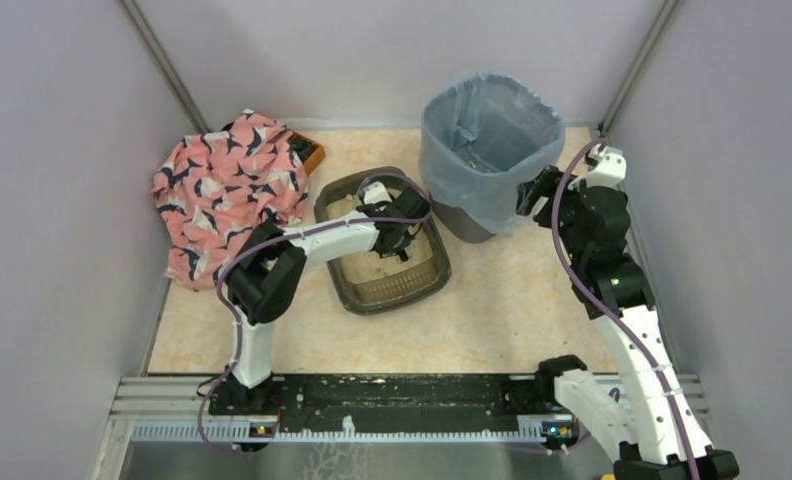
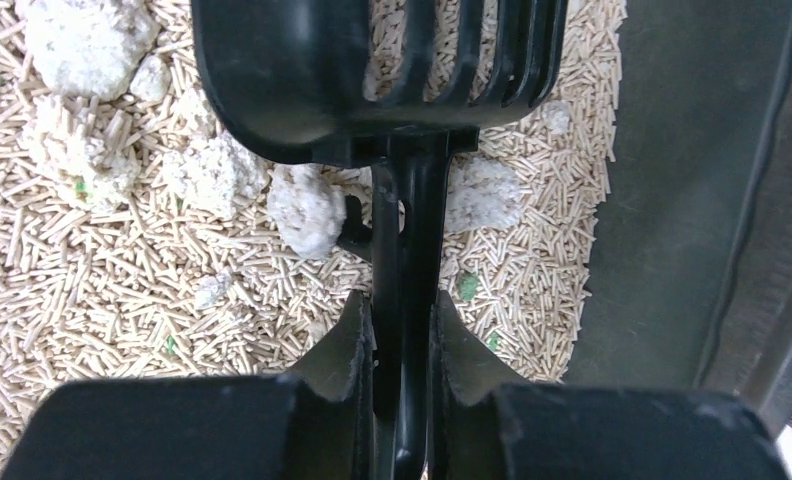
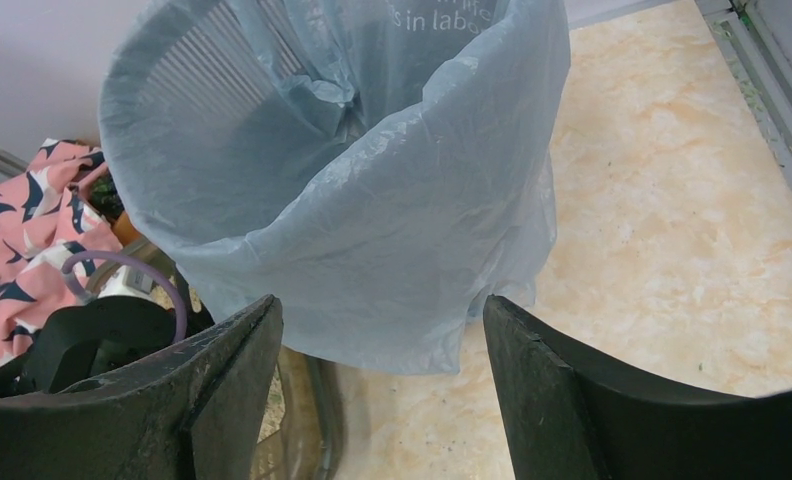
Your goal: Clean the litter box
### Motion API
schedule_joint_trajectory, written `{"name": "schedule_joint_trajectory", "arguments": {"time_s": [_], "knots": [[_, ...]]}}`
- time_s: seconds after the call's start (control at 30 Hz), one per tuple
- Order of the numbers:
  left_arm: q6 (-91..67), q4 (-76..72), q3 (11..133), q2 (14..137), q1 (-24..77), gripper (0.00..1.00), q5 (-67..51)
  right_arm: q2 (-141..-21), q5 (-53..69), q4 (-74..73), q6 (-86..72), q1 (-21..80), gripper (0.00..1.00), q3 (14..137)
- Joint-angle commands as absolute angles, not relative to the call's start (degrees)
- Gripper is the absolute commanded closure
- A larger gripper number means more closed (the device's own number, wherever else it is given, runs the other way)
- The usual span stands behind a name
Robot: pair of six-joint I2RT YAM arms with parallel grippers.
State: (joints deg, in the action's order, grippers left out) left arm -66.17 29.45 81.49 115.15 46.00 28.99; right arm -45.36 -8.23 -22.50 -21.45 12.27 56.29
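The litter box (image 1: 344, 283) sits at the centre of the top view, just left of the lined bin (image 1: 487, 150), with a pink patterned cloth (image 1: 232, 190) at the upper left. The left gripper (image 2: 404, 325) is down inside the box, its jaws clamped together on the thin handle of the black slotted scoop (image 2: 302, 80), whose head rests on the pellets (image 2: 122, 290) in the upper part of the wrist view. White clumps (image 2: 307, 212) lie around it on the litter, none on the scoop as far as shows. The cleaning therefore looks barely begun: scooping, carrying and tipping into the bin are all left. The right gripper (image 3: 380, 312) hangs beside the bin with jaws wide apart, holding nothing.
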Motion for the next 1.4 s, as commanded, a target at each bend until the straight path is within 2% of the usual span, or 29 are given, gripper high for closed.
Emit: {"name": "schedule_joint_trajectory", "arguments": {"time_s": [0.0, 0.07, 0.43, 0.53, 0.6, 0.73, 0.87, 1.07, 1.27, 1.37], "knots": [[-65.63, 30.41, 82.41, 112.88, 45.99, 0.97, 30.64, -45.28, -7.4, -20.16, -21.06, 12.75, 0.26, 56.86], [-64.89, 30.58, 82.2, 111.6, 45.97, 1.0, 30.48, -45.34, -7.43, -20.18, -21.01, 12.81, 0.26, 56.9], [-60.62, 28.81, 75.97, 101.73, 45.74, 1.0, 24.53, -46.09, -6.47, -19.21, -21.8, 12.83, 0.27, 57.82], [-58.9, 23.94, 72.15, 100.06, 45.09, 1.0, 20.22, -46.48, -5.71, -18.82, -22.14, 12.83, 0.27, 57.44], [-58.27, 21.1, 69.65, 99.13, 44.47, 0.97, 16.03, -46.65, -5.48, -18.65, -22.23, 12.84, 0.27, 57.19], [-54.63, 16.32, 66.72, 97.34, 44.13, 1.0, 10.74, -46.85, -5.71, -18.48, -21.69, 13.39, 0.28, 57.17], [-47.69, 11.05, 64.04, 94.18, 44.12, 1.0, 7.11, -47.42, -5.83, -19.04, -20.58, 14.96, 0.39, 58.21], [-41.64, 7.81, 60.07, 87.49, 42.34, 1.0, 3.8, -46.0, -7.26, -18.6, -18.45, 17.31, 0.4, 59.4], [-38.69, 8.95, 56.66, 80.63, 37.55, 1.0, 0.41, -48.85, 5.67, -16.25, -17.67, 18.85, 0.48, 60.75], [-37.27, 5.91, 52.67, 77.29, 34.19, 1.0, -3.78, -54.0, 5.25, -17.84, -15.31, 24.45, 0.48, 63.39]]}}
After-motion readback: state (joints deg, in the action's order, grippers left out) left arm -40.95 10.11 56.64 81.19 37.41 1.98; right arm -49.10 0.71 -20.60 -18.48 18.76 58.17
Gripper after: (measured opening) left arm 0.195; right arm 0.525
